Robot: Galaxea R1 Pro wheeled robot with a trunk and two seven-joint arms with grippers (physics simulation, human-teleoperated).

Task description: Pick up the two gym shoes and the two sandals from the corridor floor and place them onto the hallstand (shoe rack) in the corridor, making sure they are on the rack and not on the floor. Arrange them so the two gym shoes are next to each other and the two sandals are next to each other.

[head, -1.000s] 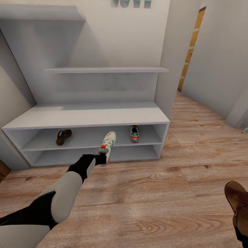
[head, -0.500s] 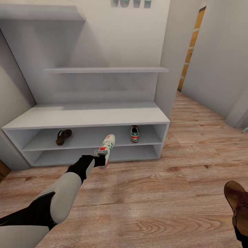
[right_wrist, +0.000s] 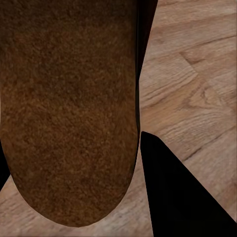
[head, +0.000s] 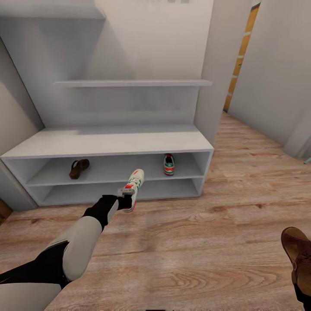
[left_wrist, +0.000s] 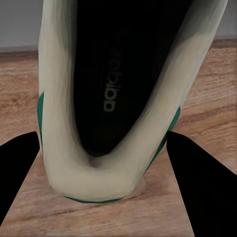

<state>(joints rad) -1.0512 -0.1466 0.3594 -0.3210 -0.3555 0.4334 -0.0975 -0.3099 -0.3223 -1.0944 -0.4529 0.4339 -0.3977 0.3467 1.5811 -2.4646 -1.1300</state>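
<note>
Clamped by the heel in the left gripper (head: 126,195), the gym shoe (head: 134,183) could snag the hallstand (head: 108,142) shelf edge and slip free.

We see the gym shoe (left_wrist: 106,98) filling the frame's centre, heel at the bottom, clamped between our left gripper's (left_wrist: 106,170) dark fingers (left_wrist: 205,187), wood floor (left_wrist: 212,98) behind

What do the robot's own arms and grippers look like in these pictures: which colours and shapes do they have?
The left arm has smooth, rounded pale-grey shells with black sections at the joints and a black wrist. The left gripper is small, dark and blocky, with a light-grey part on top. In the left wrist view its fingers are plain black wedges, as are the right gripper's fingers. No cables or markings show.
</note>
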